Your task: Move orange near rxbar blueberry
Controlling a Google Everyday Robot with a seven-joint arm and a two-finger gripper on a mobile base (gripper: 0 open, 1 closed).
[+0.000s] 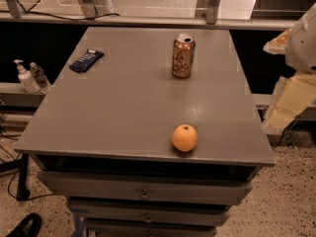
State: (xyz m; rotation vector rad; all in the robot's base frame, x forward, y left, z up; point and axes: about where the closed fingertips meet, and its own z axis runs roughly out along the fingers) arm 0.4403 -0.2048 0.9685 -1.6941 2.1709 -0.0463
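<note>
Where the grey table [123,112] ends nearest the camera, the orange [184,138] sits right of centre. Well apart, near the back left corner, lies the blue snack bar [86,60]. A can [183,56] stands upright farther back. The gripper [290,100] hangs beyond the table's right edge (wide open).
</note>
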